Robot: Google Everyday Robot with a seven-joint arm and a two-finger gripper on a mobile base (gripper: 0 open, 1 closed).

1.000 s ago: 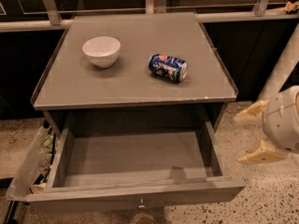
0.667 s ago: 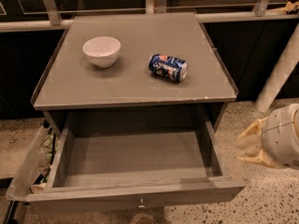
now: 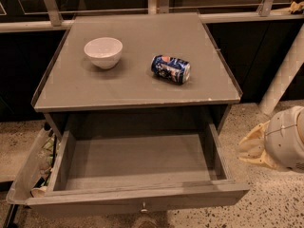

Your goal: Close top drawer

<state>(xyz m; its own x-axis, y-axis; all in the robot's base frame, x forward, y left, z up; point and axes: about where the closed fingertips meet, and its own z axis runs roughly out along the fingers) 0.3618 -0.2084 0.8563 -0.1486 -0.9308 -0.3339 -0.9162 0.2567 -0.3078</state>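
The top drawer [image 3: 142, 163] of the grey cabinet is pulled far out and is empty inside. Its flat front [image 3: 137, 202] runs along the bottom of the view, with a small round metal knob [image 3: 143, 206] at its centre. My gripper [image 3: 252, 151] is at the right edge, to the right of the drawer's right front corner and apart from it, low over the speckled floor. Its two cream fingers [image 3: 251, 141] point left toward the drawer and are closed together, holding nothing.
A white bowl [image 3: 103, 52] and a blue soda can [image 3: 171, 69] lying on its side sit on the cabinet top [image 3: 133, 87]. A clear plastic bin [image 3: 33, 167] of snack packets hangs at the drawer's left. A white post [image 3: 285, 75] leans at the right.
My gripper has moved down and a little back toward the lower right, and its fingers now sit lower beside the drawer's right front corner. The drawer, bowl and can have not moved.
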